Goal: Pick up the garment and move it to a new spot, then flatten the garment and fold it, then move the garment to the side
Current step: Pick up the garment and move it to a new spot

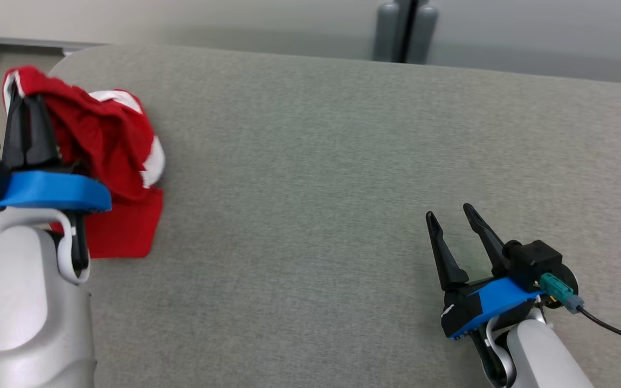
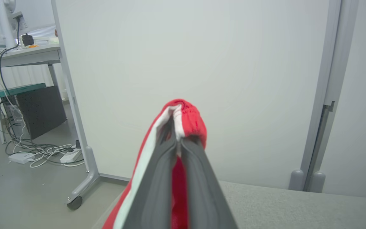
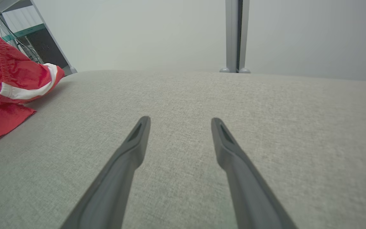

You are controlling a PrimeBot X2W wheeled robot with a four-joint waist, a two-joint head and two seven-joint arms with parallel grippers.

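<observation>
The garment (image 1: 111, 156) is red with white stripes, bunched at the table's far left. My left gripper (image 1: 22, 99) is shut on its upper edge and holds that part raised; a lower red flap still lies on the table. In the left wrist view the two fingers pinch the red and white cloth (image 2: 187, 119) at their tips, my left gripper (image 2: 178, 140) closed tight. My right gripper (image 1: 450, 213) stands open low over the bare table at the lower right, far from the garment (image 3: 8, 86). Nothing lies between the fingers of my right gripper (image 3: 179, 122).
The grey fabric-covered table (image 1: 343, 161) stretches wide between the two arms. Behind it stands a pale partition with a grey post (image 1: 405, 29). Off the table's left edge are a wheeled panel foot (image 2: 75, 202), floor cables (image 2: 43, 152) and a desk (image 2: 21, 54).
</observation>
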